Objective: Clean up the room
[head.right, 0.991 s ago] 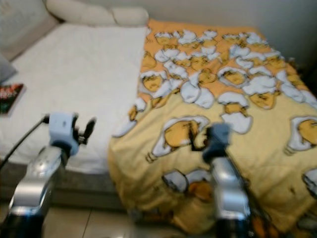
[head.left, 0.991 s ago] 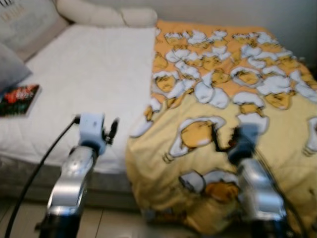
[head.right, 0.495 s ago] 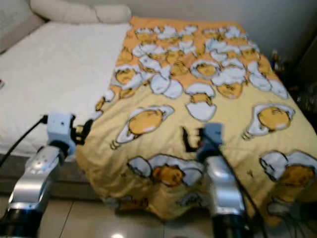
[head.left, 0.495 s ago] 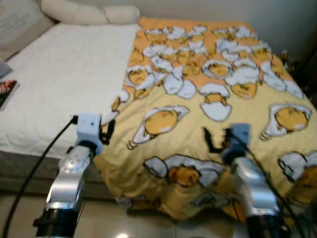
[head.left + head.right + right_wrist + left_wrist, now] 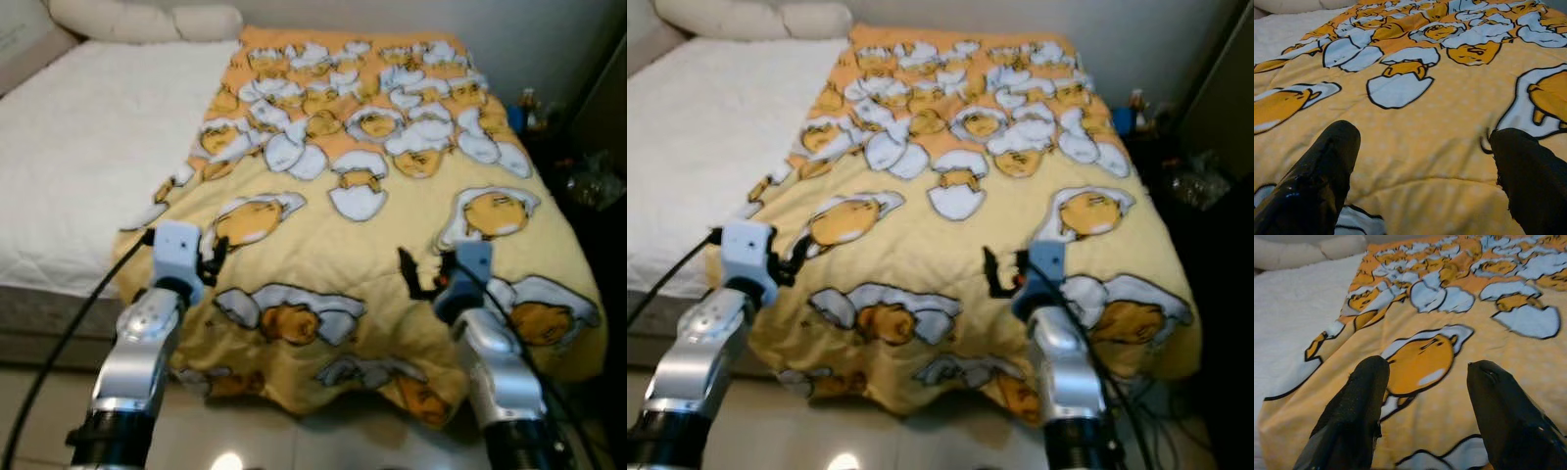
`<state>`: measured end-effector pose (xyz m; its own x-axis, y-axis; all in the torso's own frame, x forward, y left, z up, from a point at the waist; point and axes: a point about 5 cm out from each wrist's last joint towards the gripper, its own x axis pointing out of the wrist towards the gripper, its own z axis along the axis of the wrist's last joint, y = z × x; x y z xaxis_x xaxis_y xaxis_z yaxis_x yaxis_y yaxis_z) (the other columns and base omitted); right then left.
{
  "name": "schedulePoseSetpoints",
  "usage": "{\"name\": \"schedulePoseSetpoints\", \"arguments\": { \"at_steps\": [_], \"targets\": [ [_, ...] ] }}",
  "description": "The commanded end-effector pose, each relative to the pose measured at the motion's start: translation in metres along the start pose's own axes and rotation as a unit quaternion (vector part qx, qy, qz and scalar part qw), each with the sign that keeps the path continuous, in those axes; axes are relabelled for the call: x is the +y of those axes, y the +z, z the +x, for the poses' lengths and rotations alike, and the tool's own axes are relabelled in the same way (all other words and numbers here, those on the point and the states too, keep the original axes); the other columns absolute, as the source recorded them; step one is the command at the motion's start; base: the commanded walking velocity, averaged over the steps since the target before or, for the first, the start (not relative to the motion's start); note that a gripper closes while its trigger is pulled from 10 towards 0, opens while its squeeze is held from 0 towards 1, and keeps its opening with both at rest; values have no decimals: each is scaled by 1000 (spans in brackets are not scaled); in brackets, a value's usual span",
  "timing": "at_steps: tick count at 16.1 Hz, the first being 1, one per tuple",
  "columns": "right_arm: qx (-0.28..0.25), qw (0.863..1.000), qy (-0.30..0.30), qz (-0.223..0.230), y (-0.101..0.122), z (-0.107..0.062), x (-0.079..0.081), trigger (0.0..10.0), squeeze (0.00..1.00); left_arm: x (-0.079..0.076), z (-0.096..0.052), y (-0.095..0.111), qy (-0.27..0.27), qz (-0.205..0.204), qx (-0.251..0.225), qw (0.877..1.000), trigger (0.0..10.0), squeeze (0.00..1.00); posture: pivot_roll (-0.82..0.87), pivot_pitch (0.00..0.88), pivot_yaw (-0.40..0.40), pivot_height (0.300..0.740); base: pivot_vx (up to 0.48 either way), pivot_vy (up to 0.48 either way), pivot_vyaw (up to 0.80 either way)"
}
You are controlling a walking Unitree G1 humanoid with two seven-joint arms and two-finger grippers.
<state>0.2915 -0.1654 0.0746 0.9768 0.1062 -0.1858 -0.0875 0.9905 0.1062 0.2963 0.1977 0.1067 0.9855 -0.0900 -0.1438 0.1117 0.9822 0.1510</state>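
I'm standing at the foot of the bed (image 5: 59, 147), whose left side is bare white mattress, with pale pillows (image 5: 137, 20) along the head edge. My left gripper (image 5: 1422, 396) hovers above the near left corner of the yellow blanket (image 5: 372, 225), fingers (image 5: 1359, 396) spread apart and holding nothing. The blanket, printed with egg cartoons, covers the right half of the bed from the head edge down, and its hem spills over the foot edge toward the floor. My right gripper (image 5: 1422, 161) hangs over the blanket near the foot edge, fingers likewise parted and empty. Some small clutter (image 5: 529, 103) sits in the dark gap past the bed's right edge; I can't make out what it is.

I'd judge the blanket as soft, quilted and fairly light but bulky, so it will sag and drag rather than slide. I'd pinch a fold at each near corner along the foot edge, one per gripper.
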Motion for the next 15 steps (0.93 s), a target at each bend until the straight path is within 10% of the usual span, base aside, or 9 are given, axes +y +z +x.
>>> {"name": "schedulePoseSetpoints", "arguments": {
  "at_steps": [1, 4, 5, 6, 7, 15],
  "targets": [
    [-2, 1000, -14, 2, 2, 0, -6, 10000, 1000, -2, 1, 2, -7, 4, -3, 1000, 10000, 0, 2, 0, 42, 740, 0, -371, 0],
    [2, 1000, -11, 9, 0, 1, -2, 10000, 961, 0, 1, 2, -3, -1, -3, 1000, 10000, 0, -1, 0, 49, 740, 0, -199, -267],
    [5, 1000, -25, 12, -2, -1, -8, 10000, 212, -2, -1, 1, -4, -6, -2, 1000, 10000, 0, 5, 0, 46, 740, 0, 0, -800],
    [6, 1000, -26, 11, -3, -1, -9, 10000, 212, -3, -1, 1, -4, -6, -1, 1000, 10000, 0, 6, 0, 45, 740, 0, 0, -800],
    [9, 999, -31, 9, -4, -3, -11, 10000, 0, -4, -2, 0, -3, -7, 0, 1000, 10000, 0, 9, 0, 41, 740, 0, 0, -800],
    [37, 999, -37, -7, -10, -6, -14, 10000, 0, -8, -4, -5, -8, -39, 13, 999, 10000, 0, -1, 0, 26, 740, 0, 0, -800]
  ]
}}
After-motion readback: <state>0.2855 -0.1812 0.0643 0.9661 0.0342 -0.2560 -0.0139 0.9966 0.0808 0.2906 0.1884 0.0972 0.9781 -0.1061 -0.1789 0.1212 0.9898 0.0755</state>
